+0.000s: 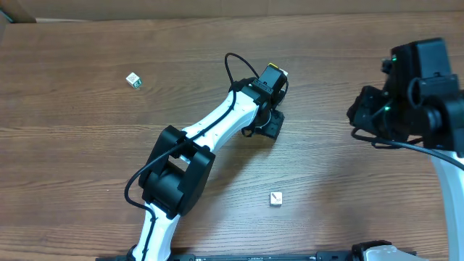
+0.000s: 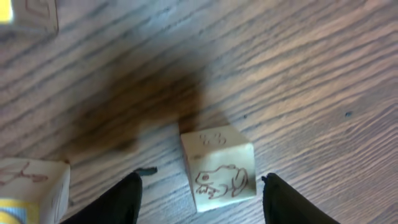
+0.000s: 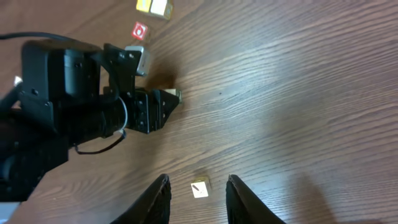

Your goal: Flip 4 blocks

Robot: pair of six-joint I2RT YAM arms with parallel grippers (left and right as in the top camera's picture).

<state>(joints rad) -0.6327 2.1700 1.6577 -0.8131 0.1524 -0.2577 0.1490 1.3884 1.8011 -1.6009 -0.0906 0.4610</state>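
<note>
Right now your table (image 1: 87,159) is one broad sheet of dark brown wood, its grain running side to side in the overhead view. Up close the streaks are fine and the surface has a dull sheen. Past the table's far edge you get only a pale beige strip (image 1: 217,7) of the room, and what it is cannot be told.

Take your left gripper (image 2: 200,186) as the landmark. It is lowered close over the table near the middle, its jaws released and standing apart. The frog block (image 2: 219,169), cream with a line-drawn frog on its near face, sits on the wood between them, with a clear gap on each side. A soft dark shadow (image 2: 143,106) lies on the grain just beyond it. A neighbouring block (image 2: 31,186), cream with a yellow band low on it, rests just beside the left gripper.

A lone cream block (image 1: 276,199) lies well apart from the left gripper, toward the near edge. A small cube with a green mark (image 1: 133,80) sits well apart on the opposite side, alone on bare wood. A red-faced cube (image 3: 140,31) stands near the left gripper.

Your right gripper (image 3: 197,180) hangs well apart from the left gripper, out at the table's right side. Its jaws are released and hold nothing.
</note>
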